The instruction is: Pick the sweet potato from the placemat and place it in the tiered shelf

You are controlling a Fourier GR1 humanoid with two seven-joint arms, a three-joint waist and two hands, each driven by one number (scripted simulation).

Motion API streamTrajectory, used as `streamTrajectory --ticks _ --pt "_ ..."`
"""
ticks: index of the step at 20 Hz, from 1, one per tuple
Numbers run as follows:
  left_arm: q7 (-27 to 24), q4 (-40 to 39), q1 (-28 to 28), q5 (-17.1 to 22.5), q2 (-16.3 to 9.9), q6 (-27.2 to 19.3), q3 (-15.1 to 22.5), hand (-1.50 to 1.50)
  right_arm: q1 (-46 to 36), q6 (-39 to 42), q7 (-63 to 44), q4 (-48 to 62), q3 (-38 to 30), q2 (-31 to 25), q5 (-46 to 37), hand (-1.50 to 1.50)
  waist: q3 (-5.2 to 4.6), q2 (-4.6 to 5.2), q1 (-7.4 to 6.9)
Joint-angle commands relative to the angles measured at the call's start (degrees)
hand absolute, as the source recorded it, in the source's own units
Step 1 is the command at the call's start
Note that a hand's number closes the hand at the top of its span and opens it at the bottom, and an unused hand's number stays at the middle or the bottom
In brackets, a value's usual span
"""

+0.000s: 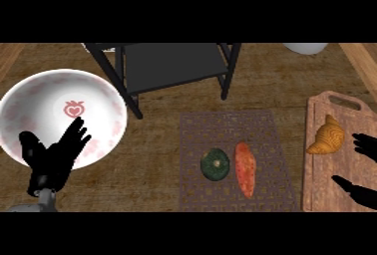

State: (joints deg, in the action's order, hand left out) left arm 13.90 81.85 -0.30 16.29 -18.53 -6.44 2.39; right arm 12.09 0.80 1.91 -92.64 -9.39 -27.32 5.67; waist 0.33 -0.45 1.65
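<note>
Landmark is the placemat [237, 160], a brown woven mat lying flat on the wooden counter [154, 164]. The sweet potato [245, 170] lies on the placemat, right of its centre, long axis running up-down, untouched by either hand. Just left of it on the same placemat sits a dark green round squash [216, 164] — the two look nearly touching, contact unclear.

Tiered shelf [177, 62] stands beyond the placemat, up and left of it, black frame with a dark flat tier, nothing visible on that tier.

Left of the placemat — a large white bowl [44, 99] with pink strawberry print. The left hand [55, 157] shows over the bowl's near rim, fingers straight and spread, holding nothing, well apart from the placemat.

Right of the placemat is a wooden cutting board [324, 169] with a croissant [327, 135] on it. The right hand [361, 191] sits over the board's right edge, partly cut off by the frame; thumb and fingers held apart, relaxed, nothing between them.

A white object [305, 48] shows far beyond the placemat at upper right, mostly cropped.
</note>
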Motion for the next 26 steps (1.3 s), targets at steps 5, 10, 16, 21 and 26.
streamTrajectory --ticks 5,10,16,21,26 --pt "0.9 -6.6 -2.8 0.1 1.4 1.3 -0.5 0.0 7.4 8.9 -12.4 -19.6 1.2 -5.3 4.7 -1.5 -0.46 0.42 -0.44" --pt "3.3 -1.9 -0.9 -1.2 0.8 0.6 0.6 0.0 4.8 8.4 -29.9 -30.6 5.5 -9.3 3.4 -1.5 -0.47 0.4 -1.55" --pt "0.7 -6.5 -2.3 -2.1 2.4 1.9 1.0 0.0 -5.8 1.0 -51.9 -36.0 11.9 -9.1 -3.5 -1.5 -0.5 0.68 -2.11" --pt "0.9 -5.3 -2.4 -3.3 2.9 1.3 1.5 0.0 -15.9 -1.8 -63.2 -31.2 22.4 -6.2 -14.2 -1.5 -0.48 0.77 -2.93" --pt "-0.8 -5.5 -2.1 -3.0 3.7 1.5 0.2 0.0 -26.0 1.3 -72.4 -24.6 25.0 -3.3 -14.9 -1.5 -0.45 0.67 -2.85"
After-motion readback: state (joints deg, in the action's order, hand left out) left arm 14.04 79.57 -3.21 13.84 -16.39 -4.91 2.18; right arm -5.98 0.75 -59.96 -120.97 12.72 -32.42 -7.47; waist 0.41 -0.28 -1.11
